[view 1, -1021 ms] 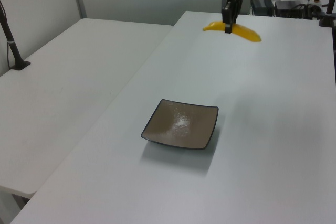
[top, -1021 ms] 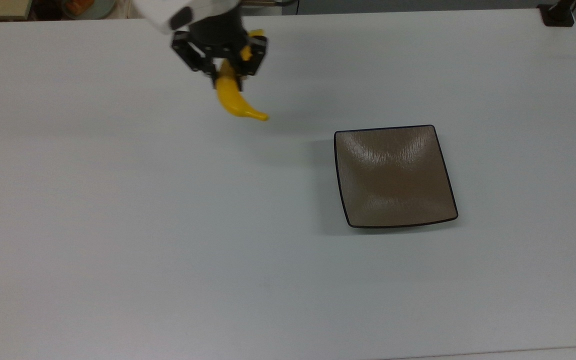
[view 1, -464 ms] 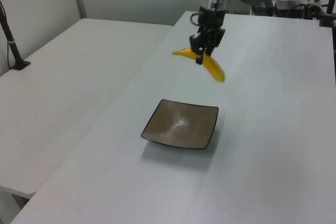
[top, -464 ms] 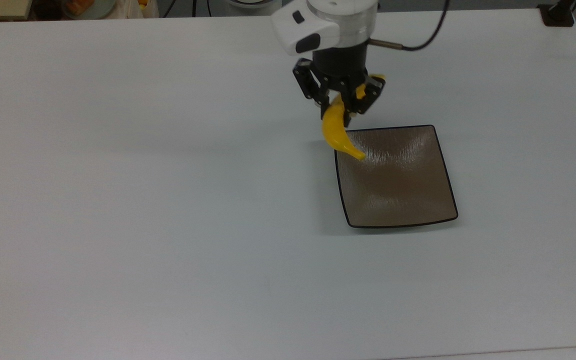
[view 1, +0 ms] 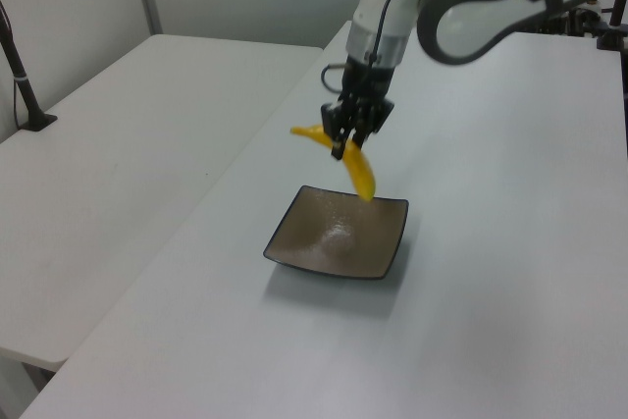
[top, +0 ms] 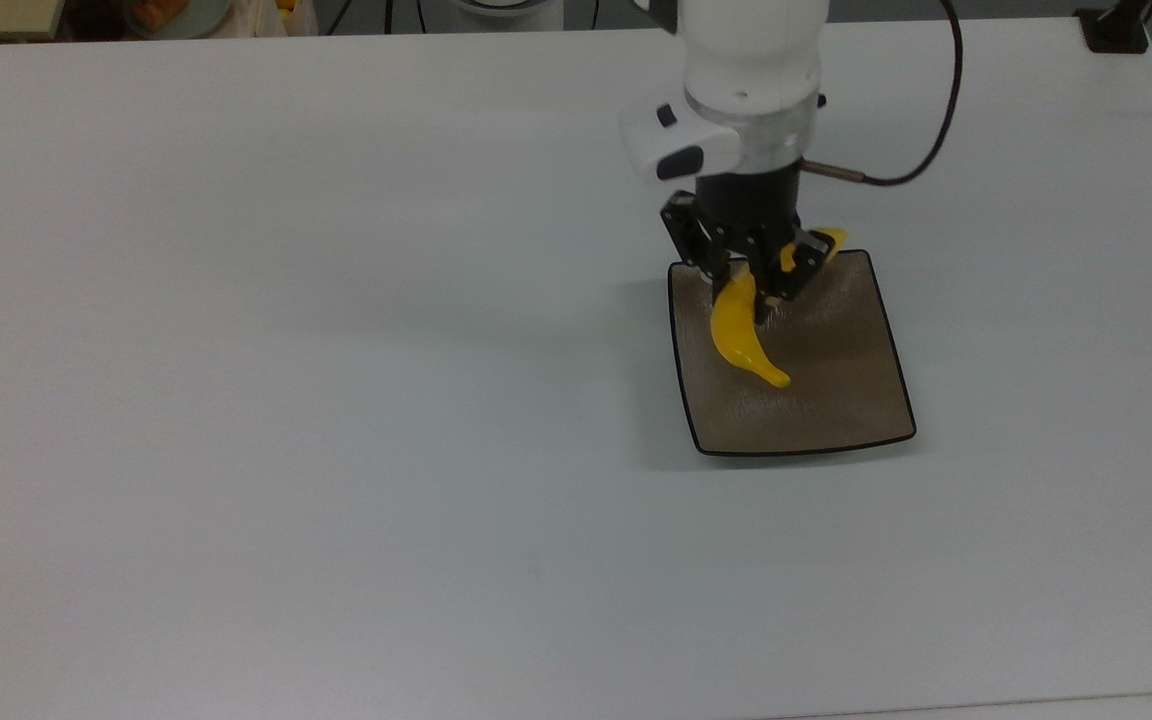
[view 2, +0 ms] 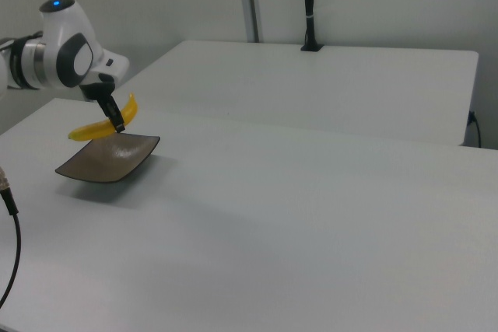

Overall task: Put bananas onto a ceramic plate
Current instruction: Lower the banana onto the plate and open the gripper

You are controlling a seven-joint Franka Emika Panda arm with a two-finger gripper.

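1 gripper (top: 751,290) clamps banana (top: 739,335) | top view: over ceramic plate (top: 836,410) | left view: held clear above.

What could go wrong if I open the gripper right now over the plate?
The banana hangs in the air above the ceramic plate, so it would drop and might bounce or roll on the glossy dish. In the top view its upper end reaches the plate's far rim, so it could tip over the edge onto the table. The gripper grips it near mid-length.
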